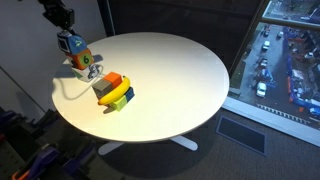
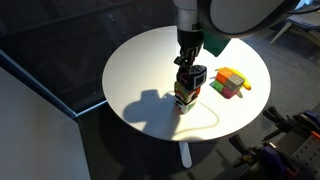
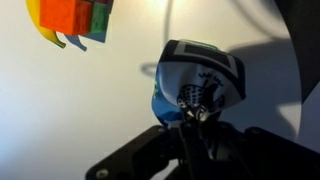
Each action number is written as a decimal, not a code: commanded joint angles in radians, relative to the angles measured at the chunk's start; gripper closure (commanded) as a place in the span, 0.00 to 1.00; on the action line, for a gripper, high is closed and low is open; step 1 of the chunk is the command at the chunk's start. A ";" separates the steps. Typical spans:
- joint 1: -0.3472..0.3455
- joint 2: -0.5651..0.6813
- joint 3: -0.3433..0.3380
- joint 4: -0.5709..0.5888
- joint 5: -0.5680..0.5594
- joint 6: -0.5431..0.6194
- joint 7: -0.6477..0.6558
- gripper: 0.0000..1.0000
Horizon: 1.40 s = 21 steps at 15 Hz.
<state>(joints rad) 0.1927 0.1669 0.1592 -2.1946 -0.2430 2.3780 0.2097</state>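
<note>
gripper (image 2: pixel 187 67): jaws clamped on small multicoloured fabric toy (image 2: pixel 188 90)
place: round white table (image 2: pixel 150 60), near rim
nearby: colourful block stack (image 2: pixel 230 82)

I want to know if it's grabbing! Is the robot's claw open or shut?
Shut. In the wrist view the gripper pinches the top of the colourful toy, jaws drawn together.

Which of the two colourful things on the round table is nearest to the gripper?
The tall toy near the edge of the table: the gripper is shut on its top. The stack of coloured blocks lies apart, untouched.
</note>
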 commanded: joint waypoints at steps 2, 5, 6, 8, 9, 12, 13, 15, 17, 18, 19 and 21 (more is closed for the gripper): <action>0.010 0.001 -0.011 0.006 -0.011 0.015 0.018 0.95; 0.010 0.003 -0.012 0.003 -0.011 0.018 0.018 0.95; 0.009 0.003 -0.012 0.003 -0.011 0.019 0.018 0.95; 0.009 0.004 -0.013 0.002 -0.010 0.019 0.018 0.95; 0.009 0.005 -0.014 0.002 -0.010 0.020 0.018 0.95; 0.008 0.007 -0.016 0.001 -0.009 0.024 0.017 0.95; 0.008 0.008 -0.017 0.000 -0.009 0.025 0.017 0.95; 0.009 0.008 -0.017 0.000 -0.008 0.026 0.016 0.61; 0.008 0.008 -0.017 0.000 -0.007 0.025 0.015 0.55; 0.008 0.007 -0.017 0.001 -0.006 0.024 0.014 0.46; 0.008 0.006 -0.017 0.001 -0.006 0.024 0.014 0.39; 0.008 0.004 -0.017 0.000 -0.005 0.023 0.013 0.21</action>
<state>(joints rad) 0.1927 0.1738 0.1520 -2.1934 -0.2430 2.3968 0.2098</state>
